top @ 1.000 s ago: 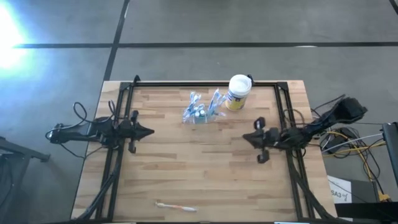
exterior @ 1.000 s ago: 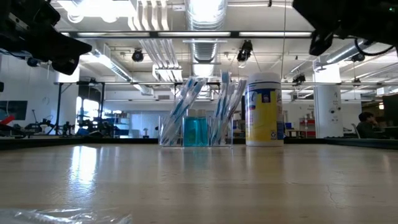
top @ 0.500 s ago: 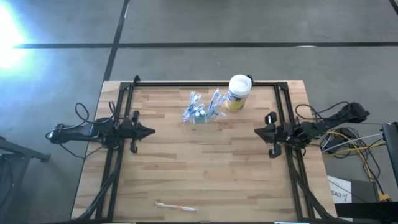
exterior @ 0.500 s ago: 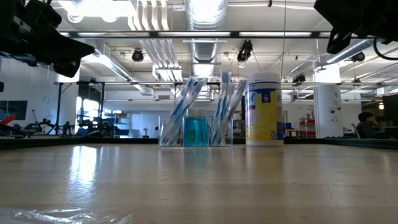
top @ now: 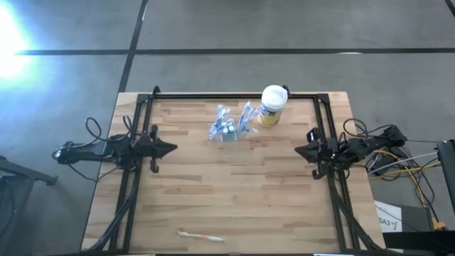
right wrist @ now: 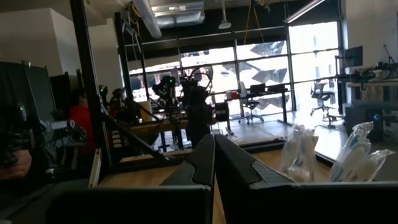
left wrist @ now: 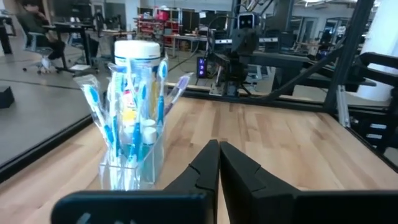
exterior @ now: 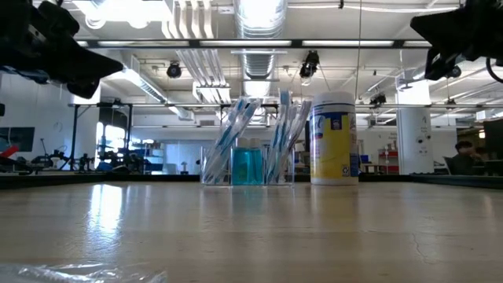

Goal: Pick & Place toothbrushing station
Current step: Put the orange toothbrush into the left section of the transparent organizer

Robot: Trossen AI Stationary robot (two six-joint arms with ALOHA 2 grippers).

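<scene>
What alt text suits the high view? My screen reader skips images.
A clear toothbrushing station stands beside a white canister near the wooden table's far edge. The left gripper and right gripper, both shut, wait at opposite sides; a loose toothbrush lies at the near edge.

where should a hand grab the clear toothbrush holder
Probably low on the clear holder's walls, across its narrow width, coming from the left hand's side. Brushes fan out of the top, so a grip from above looks blocked, and the white canister crowds the right.
</scene>
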